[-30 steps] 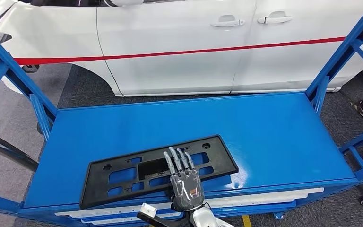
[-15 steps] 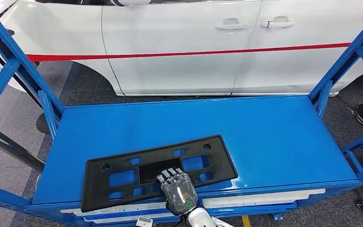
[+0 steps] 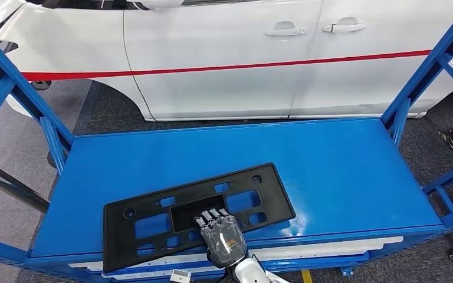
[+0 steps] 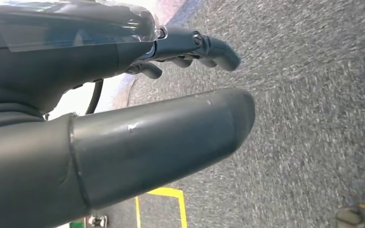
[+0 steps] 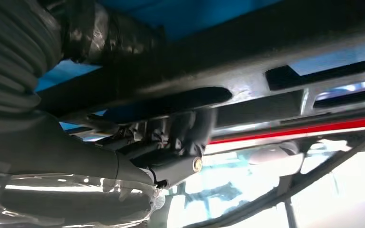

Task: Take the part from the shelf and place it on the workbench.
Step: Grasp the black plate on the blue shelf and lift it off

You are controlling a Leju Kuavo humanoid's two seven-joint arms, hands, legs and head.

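The part, a flat black plastic plate (image 3: 153,221) with several cut-outs, lies near the front of the blue shelf (image 3: 342,165), its near edge reaching past the shelf's front lip. My right hand (image 3: 221,236) grips that near edge around its middle, fingers curled over the top. From the right wrist view the plate (image 5: 266,52) is seen from above, with the right hand (image 5: 171,147) hooked onto it. My left hand (image 4: 123,137) hangs over grey carpet, thumb and fingers apart, holding nothing.
Slanted blue frame posts stand at the shelf's left (image 3: 12,94) and right (image 3: 430,71) ends. A white car (image 3: 224,53) with a red stripe is parked close behind the shelf. Yellow floor tape (image 4: 164,192) marks the carpet below my left hand.
My right hand's fingers lay stretched flat on the plate a second ago; they have curled down at the rim of its central cut-out. The plate's near edge has lifted slightly. The camera swayed a little.
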